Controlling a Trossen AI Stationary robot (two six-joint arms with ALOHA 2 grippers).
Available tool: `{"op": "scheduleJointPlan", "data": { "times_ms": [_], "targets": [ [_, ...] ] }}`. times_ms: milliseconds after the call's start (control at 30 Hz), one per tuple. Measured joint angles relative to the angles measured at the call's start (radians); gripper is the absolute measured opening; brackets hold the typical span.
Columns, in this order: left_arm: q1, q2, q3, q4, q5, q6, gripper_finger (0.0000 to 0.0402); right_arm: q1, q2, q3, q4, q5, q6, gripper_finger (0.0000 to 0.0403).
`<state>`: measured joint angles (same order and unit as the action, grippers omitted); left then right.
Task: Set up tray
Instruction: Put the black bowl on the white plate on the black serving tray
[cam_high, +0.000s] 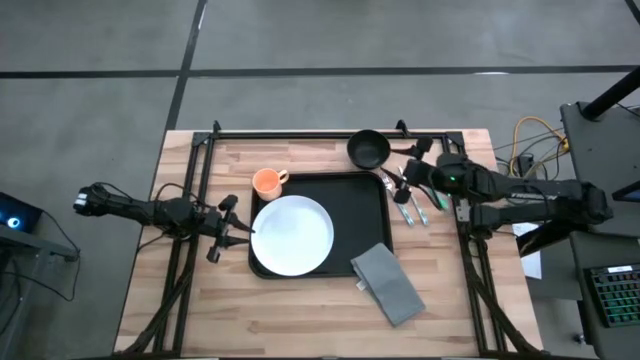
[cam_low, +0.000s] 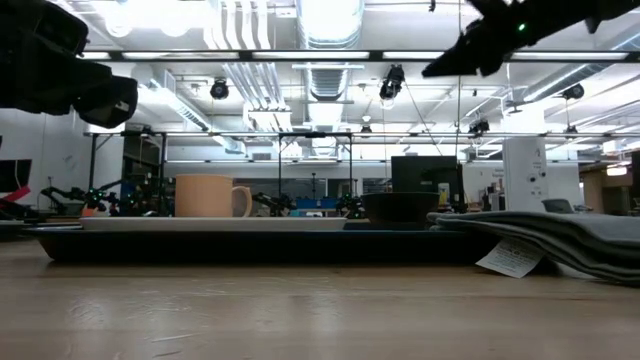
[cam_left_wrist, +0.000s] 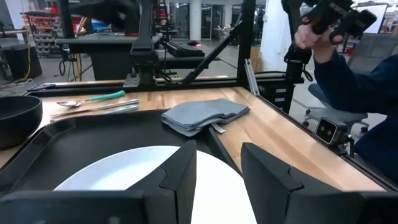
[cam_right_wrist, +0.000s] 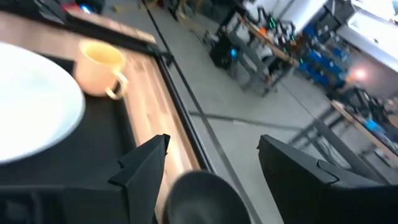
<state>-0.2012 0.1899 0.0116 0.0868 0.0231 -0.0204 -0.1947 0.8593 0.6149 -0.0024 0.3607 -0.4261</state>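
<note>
The left arm is extended low from the left side, its left gripper (cam_high: 236, 230) held level with fingers parted. The right arm is reached in from the right, its right gripper (cam_high: 402, 182) raised, fingers partly open.

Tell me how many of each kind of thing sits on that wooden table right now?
Tray: 1
Plate: 1
Mug: 1
Bowl: 1
Napkin: 1
Cutlery pieces: about 3, though they lie too close together for a sure count
Total: about 8
</note>
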Motion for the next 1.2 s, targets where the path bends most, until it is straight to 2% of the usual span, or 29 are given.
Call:
{"op": "scheduleJointPlan", "data": {
  "times_ms": [133,367,500,833,933,1200],
  "targets": [
    [0.000,0.000,0.000,0.000,0.000,0.000,0.0109,-0.075,0.066,0.020,-0.002,-0.020,0.011,0.0245],
    [0.000,0.000,0.000,0.000,0.000,0.000,0.0109,-0.203,0.201,0.078,-0.003,-0.315,0.057,0.0236],
    [0.000,0.000,0.000,0.000,0.000,0.000,0.0109,-0.252,0.292,0.116,-0.053,-0.411,0.056,0.0235],
    [0.000,0.000,0.000,0.000,0.000,0.000,0.0109,-0.336,0.483,0.181,-0.099,-0.427,0.000,0.0225],
    [0.000,0.000,0.000,0.000,0.000,0.000,0.0109,-0.359,0.527,0.200,-0.099,-0.467,0.000,0.0224],
    [0.000,0.000,0.000,0.000,0.000,-0.001,0.0109,-0.369,0.622,0.215,-0.112,-0.493,0.007,0.0224]
  ]
}}
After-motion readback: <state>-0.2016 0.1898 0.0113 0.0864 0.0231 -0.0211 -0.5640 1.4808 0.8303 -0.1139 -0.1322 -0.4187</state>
